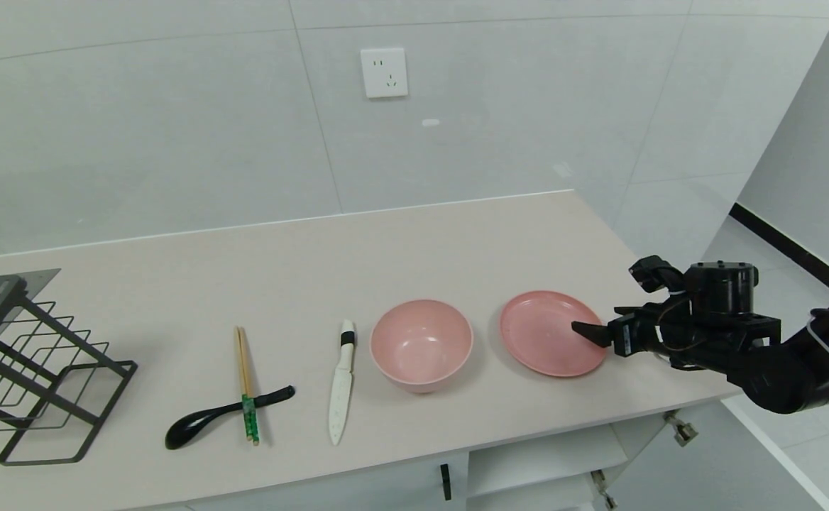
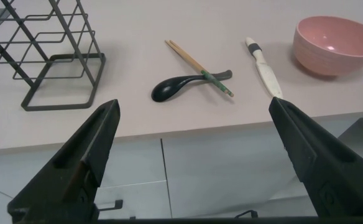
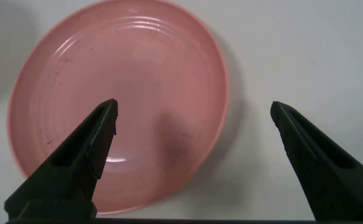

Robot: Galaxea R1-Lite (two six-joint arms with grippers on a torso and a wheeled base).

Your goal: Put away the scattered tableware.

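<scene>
I am looking down at a long pale bench [image 1: 386, 262] standing against a white tiled wall with a socket [image 1: 384, 72] on it. I am judging that the job is only just beginning, because every piece of tableware is lying out on the bench. The black wire rack [image 1: 38, 369] is waiting at the far left end. The pink plate [image 1: 553, 343] is sitting at the right end, and my right end effector [image 3: 194, 106] is hanging just over its right edge with both fingers spread wide, gripping nothing. The pink bowl [image 1: 421, 344] is sitting just beside the plate. The white knife [image 1: 341, 383] is lying near the bowl. The chopsticks [image 1: 246, 380] are lying across the handle of the black spoon [image 1: 219, 415], touching it, so I am thinking they need lifting first. My left end effector [image 2: 194, 102] is hanging in front of the bench edge, also spread wide and gripping nothing. The bowl, knife, chopsticks and spoon are all lying between the plate and the rack.
</scene>
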